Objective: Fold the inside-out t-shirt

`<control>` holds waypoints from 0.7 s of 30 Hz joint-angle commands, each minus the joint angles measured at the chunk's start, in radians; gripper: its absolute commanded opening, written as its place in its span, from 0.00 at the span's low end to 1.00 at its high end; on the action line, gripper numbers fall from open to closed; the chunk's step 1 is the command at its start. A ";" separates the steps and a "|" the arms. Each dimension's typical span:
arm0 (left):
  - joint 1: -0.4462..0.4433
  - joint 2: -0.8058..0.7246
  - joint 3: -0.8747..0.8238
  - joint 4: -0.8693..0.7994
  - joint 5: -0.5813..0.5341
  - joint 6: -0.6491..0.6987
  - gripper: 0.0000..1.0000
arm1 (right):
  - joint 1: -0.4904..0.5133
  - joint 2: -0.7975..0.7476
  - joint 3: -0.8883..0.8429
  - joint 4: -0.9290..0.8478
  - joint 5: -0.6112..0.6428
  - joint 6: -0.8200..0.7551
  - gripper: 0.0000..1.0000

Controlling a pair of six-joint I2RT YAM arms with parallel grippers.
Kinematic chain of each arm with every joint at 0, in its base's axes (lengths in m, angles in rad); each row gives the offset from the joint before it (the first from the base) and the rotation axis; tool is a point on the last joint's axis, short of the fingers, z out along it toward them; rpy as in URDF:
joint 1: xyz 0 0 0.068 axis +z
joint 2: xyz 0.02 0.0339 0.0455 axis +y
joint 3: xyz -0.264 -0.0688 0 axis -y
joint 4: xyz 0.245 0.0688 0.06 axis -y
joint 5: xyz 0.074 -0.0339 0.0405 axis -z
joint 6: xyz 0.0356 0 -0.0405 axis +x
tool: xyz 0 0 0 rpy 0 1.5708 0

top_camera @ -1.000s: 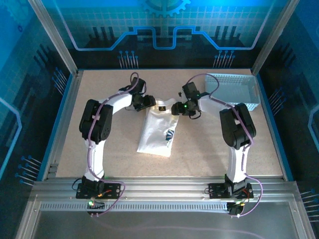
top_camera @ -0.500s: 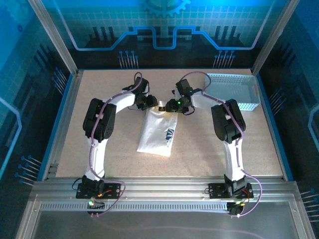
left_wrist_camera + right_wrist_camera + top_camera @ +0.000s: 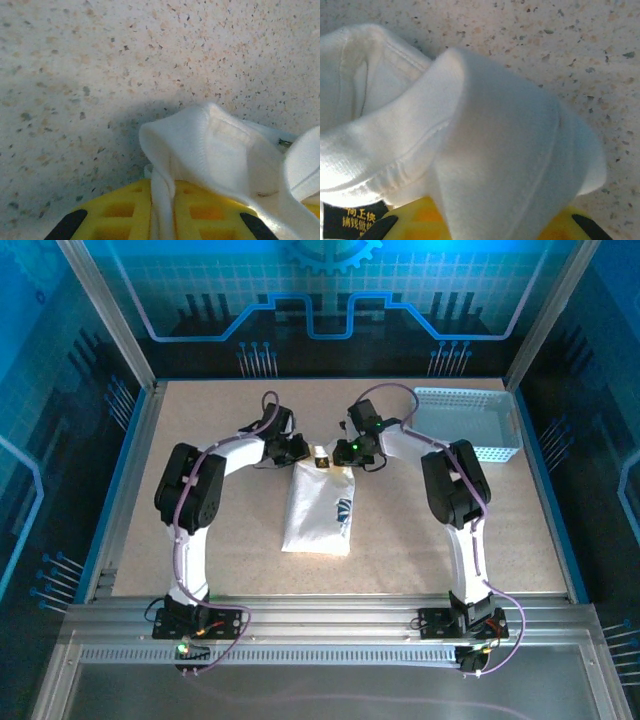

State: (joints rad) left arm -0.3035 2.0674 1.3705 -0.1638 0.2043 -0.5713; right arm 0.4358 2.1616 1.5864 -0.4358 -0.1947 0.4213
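The inside-out t-shirt (image 3: pixel 318 508) lies folded into a narrow white bundle mid-table, its blue-and-dark logo facing up. My left gripper (image 3: pixel 298 451) is at the bundle's far left corner, shut on a pinched fold of the white cloth (image 3: pixel 162 200) between its yellow fingers (image 3: pixel 120 212). My right gripper (image 3: pixel 343 453) is at the far right corner, still closing on the cloth (image 3: pixel 490 170), which bulges over its yellow fingers (image 3: pixel 412 220) and hides the gap. A black label with yellow writing (image 3: pixel 350 217) shows beside the collar seam.
A light blue-grey perforated basket (image 3: pixel 466 424) stands at the back right, just beyond the right arm's elbow. Speckled tabletop (image 3: pixel 420 530) lies bare around the shirt. Metal frame posts and blue walls bound the table.
The right gripper has moved slightly inward at the shirt's far edge and is closing on its corner; the left has closed on the other. The shirt bundle has straightened and shifted slightly.
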 commanded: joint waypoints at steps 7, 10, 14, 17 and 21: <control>0.052 -0.192 -0.157 0.163 0.060 -0.085 0.00 | -0.009 -0.182 -0.032 0.027 -0.043 -0.041 0.08; 0.052 -0.240 -0.160 0.161 0.065 -0.091 0.00 | -0.009 -0.227 -0.019 0.019 -0.056 -0.051 0.07; 0.052 -0.309 -0.153 0.155 0.059 -0.101 0.00 | -0.013 -0.263 0.014 -0.008 -0.052 -0.062 0.05; 0.053 -0.348 -0.125 0.134 0.056 -0.100 0.00 | -0.021 -0.275 0.057 -0.036 -0.051 -0.072 0.04; 0.053 -0.388 -0.077 0.114 0.049 -0.091 0.00 | -0.039 -0.282 0.145 -0.082 -0.057 -0.091 0.01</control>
State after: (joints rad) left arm -0.2615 1.7317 1.2392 -0.0284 0.2550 -0.6567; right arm 0.4263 1.9217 1.6554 -0.4793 -0.2455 0.3614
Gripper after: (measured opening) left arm 0.149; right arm 0.151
